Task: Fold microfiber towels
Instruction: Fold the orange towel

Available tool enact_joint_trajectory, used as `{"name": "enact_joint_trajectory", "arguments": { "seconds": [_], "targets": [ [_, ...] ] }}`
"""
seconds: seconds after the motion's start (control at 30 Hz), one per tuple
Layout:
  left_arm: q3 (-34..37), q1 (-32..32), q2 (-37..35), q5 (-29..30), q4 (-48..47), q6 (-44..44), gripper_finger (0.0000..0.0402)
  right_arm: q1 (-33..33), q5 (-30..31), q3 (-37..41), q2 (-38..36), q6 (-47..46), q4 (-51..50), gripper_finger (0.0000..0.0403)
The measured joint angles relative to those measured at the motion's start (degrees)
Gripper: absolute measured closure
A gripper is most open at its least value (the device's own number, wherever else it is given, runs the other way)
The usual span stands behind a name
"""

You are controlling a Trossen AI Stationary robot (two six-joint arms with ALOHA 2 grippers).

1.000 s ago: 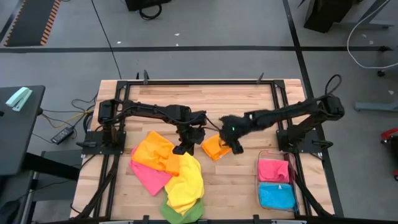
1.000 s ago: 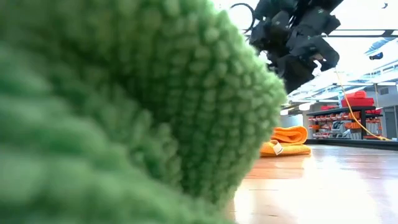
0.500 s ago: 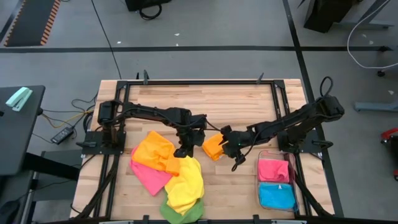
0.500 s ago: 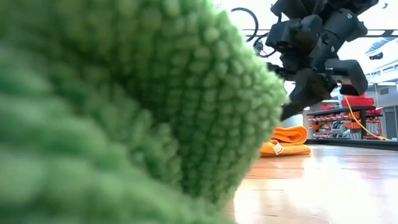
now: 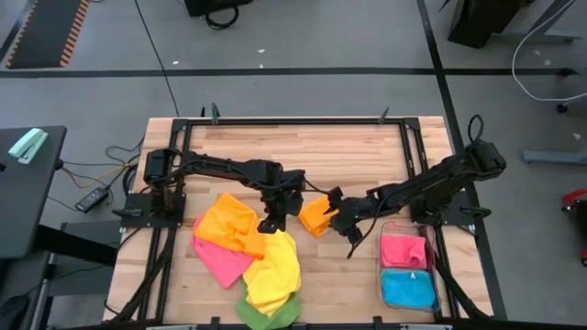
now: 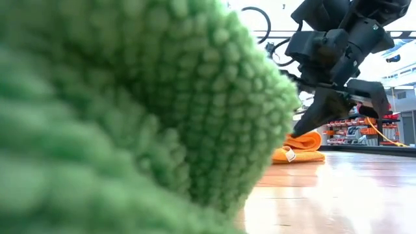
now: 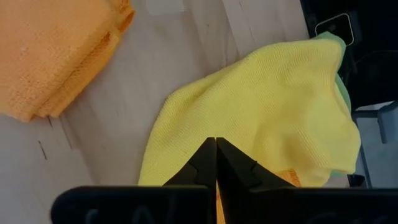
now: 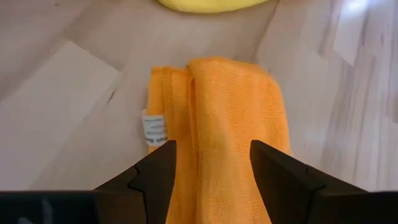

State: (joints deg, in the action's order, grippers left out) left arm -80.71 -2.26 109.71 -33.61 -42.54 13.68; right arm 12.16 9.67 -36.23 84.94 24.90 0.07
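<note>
Wooden table (image 5: pixel 303 151) under two dark arms, with microfiber towels spread at lower left.

Centre frame, the folded orange towel (image 5: pixel 316 216) lies alone; the right gripper (image 5: pixel 337 214) hangs just right of it, fingers (image 8: pixel 283 180) spread wide with the towel showing between them, holding nothing. Left of centre, the left gripper (image 5: pixel 270 223) sits over the loose pile, fingers pressed together above the yellow towel (image 5: pixel 274 269). An orange towel (image 5: pixel 225 223), pink towel (image 5: pixel 218 260) and green towel (image 5: pixel 267 314) overlap there. At lower right, a clear bin (image 5: pixel 409 275) holds pink and blue cloths.
</note>
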Motion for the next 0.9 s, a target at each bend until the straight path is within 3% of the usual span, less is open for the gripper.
{"name": "enact_joint_trajectory", "arguments": {
  "seconds": [0.13, 0.27, 0.43, 0.53, 0.8, 0.9],
  "targets": [
    [0.02, -0.02, 0.0, 0.07, 1.6, -0.87, 0.038, 0.81, 1.19, 0.06, 3.76, 1.36, 3.45, 0.019],
    [0.02, 0.0, 0.02, 0.2, 1.46, -1.37, 0.0372, 2.75, 7.36, -0.33, 5.77, 2.94, 5.32, 0.019],
    [0.02, 0.0, 0.02, 0.4, 1.13, -1.47, 0.0373, 2.97, 8.87, -0.3, 6.99, 2.6, 5.88, 0.02],
    [0.02, 0.0, 0.02, 0.4, 1.38, -1.39, 0.038, 2.99, 11.53, -0.33, 7.0, 1.84, 5.43, 0.0233],
    [0.02, 0.0, 0.02, 0.4, 1.31, -1.1, 0.039, 2.97, 11.57, -0.33, 6.67, 2.32, 4.85, 0.0351],
    [0.02, 0.0, 0.02, 0.4, 1.2, -1.09, 0.0384, 2.97, 10.66, -0.61, 4.82, 2.58, 3.61, 0.0372]
  ]
}}
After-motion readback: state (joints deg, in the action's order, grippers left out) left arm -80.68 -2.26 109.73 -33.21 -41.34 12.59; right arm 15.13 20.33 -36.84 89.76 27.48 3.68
